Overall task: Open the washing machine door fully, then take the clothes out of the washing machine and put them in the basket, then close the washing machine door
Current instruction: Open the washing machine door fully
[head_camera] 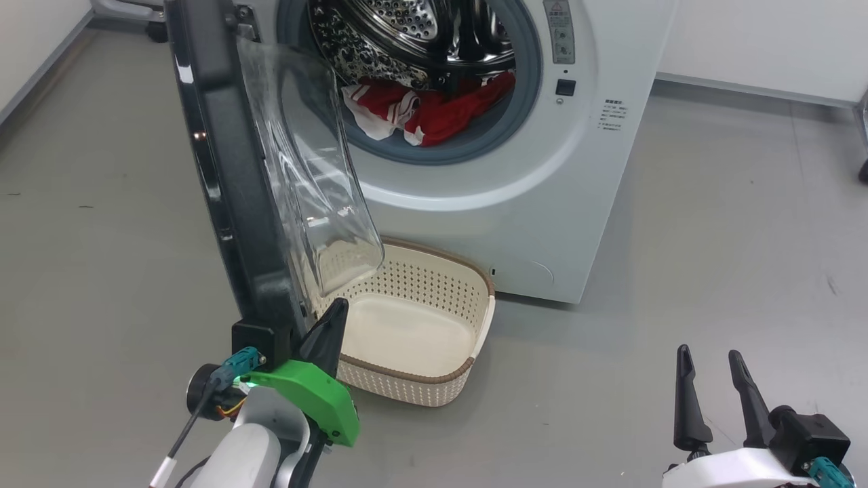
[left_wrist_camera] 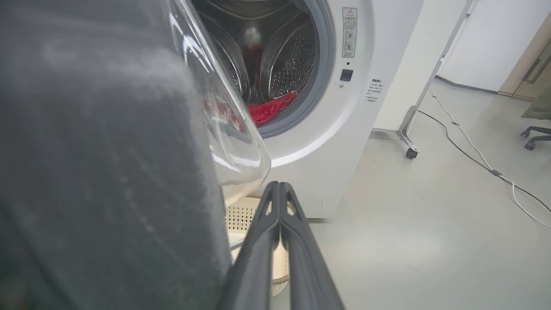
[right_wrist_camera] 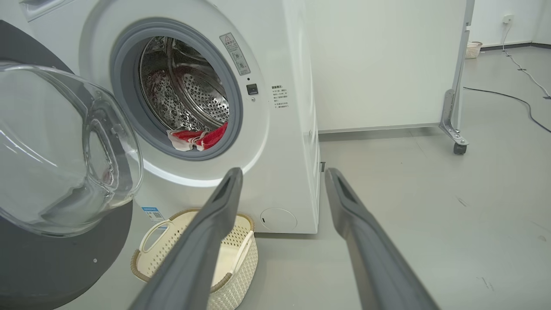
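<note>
Grey floor (head_camera: 712, 271), open door (head_camera: 224, 169) beside basket (head_camera: 420, 390), cable (left_wrist_camera: 495, 173)

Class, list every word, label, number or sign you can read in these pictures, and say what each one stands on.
No text reads well enough to quote.
Warning sticker on the washing machine front, right of the opening: a red triangle warning sign at the top; its print is too small.
Block of dark print beside and below the button: too small.
Blue label sticker at the front's lower corner: blurred.

door (head_camera: 217, 169): glossy rim, clear glass | drum (head_camera: 407, 20): shiny perforated steel | basket (head_camera: 434, 390): matt plastic | clothes (head_camera: 441, 112): red cloth
</note>
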Robot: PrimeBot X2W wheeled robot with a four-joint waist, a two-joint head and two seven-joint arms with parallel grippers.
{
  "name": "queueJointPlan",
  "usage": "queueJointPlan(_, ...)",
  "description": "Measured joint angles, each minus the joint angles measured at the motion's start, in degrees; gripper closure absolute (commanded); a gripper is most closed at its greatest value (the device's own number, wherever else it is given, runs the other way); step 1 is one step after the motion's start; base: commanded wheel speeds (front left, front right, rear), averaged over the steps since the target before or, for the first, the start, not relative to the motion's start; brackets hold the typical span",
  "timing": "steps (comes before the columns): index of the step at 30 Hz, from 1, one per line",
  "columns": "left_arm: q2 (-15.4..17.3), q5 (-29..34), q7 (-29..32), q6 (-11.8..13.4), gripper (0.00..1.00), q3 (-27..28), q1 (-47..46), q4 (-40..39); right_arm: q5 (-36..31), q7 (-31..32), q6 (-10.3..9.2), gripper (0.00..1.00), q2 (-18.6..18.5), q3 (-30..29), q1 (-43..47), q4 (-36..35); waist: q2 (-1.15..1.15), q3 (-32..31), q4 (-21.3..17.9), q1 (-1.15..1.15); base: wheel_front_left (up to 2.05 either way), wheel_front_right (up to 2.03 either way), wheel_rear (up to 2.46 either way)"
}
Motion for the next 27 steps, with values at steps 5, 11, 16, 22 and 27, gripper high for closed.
queueJointPlan(5,0.09,-0.40,-0.12,0.36,1.00,0.91,0.01,0.01,-0.01,0.00,0.10,0.00,0.30,0.03,0.00,0.02,0.00,0.00,1.88,0.00,0.00,0.00,0.00)
queueJointPlan(11,0.42,-0.58,-0.63,0.71,1.00,1.57,0.02,0.07,-0.01,0.00,0.18,0.00,0.46,-0.05,0.01,0.16,0.00,0.16,3.22,0.00,0.00,0.00,0.00)
queueJointPlan(16,0.99,-1.01,-1.31,1.02,1.00,2.80,0.09,0.05,-0.09,0.00,0.33,0.00,0.65,0.01,0.01,0.33,0.00,0.33,4.31,0.00,0.00,0.00,0.00)
queueJointPlan(22,2.77,-1.92,-2.13,2.01,1.00,5.47,0.37,0.03,-0.44,0.00,0.86,0.00,0.78,0.32,0.00,0.70,0.00,0.57,4.82,0.00,0.00,0.00,0.00)
queueJointPlan(27,3.21,-2.05,-2.65,2.29,1.00,6.84,0.60,-0.03,-0.47,0.00,0.94,0.00,0.79,0.26,0.00,0.94,0.00,0.91,5.21,0.00,0.00,0.00,0.00)
